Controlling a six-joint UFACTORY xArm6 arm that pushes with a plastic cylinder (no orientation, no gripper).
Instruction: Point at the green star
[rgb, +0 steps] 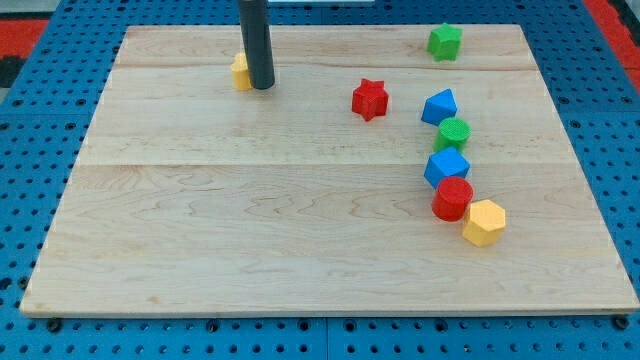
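My tip (262, 86) rests near the tabletop's (250, 230) top-left, touching a yellow block (240, 71) on its right side; the rod carries no gripper, so none is in view to report. The green star (444, 41) sits well apart at the view's top right. Between lie a red star (369, 98), then a descending chain: blue block (439, 106), green cylinder (454, 132), blue cube (446, 166), red cylinder (452, 197), yellow hexagon (484, 221).
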